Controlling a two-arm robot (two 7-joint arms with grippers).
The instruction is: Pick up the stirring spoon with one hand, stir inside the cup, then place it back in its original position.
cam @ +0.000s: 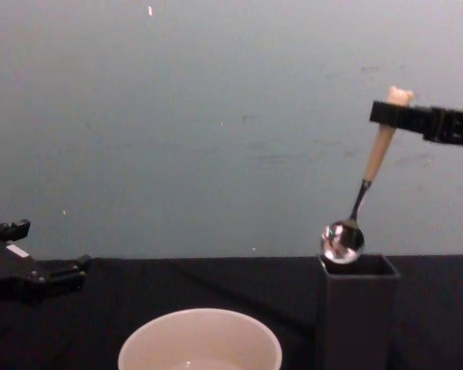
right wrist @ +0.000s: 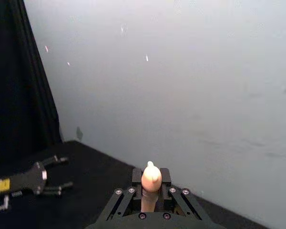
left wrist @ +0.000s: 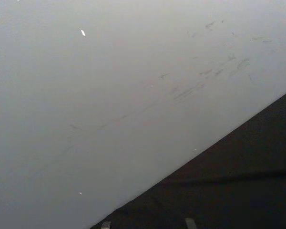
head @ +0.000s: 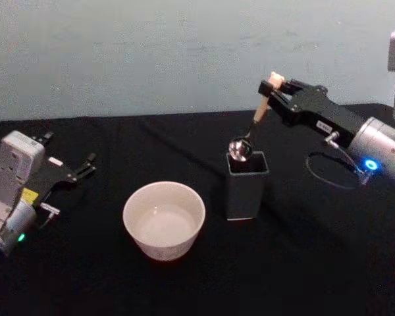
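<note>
Spoon [head: 259, 112] hangs tilted in the air, its shiny bowl right at the open mouth of the holder [head: 247, 191], its peach handle leaning up toward the robot's right. The right gripper [head: 276, 89] pinches the handle just under the bear head, likely so that the whole neck and bowl are free to dip into a vessel. In the chest view the bowl seems about level with the holder's rim, so whether it is fully clear cannot be told. The cup [head: 163, 247] stands on the table [head: 316, 263] just left of the holder, near but apart, a short sideways carry for 1 arm. The left gripper [head: 69, 150] rests at the table's left, claws spread and holding nothing, well apart from the cup, probably parked out of the way.
</note>
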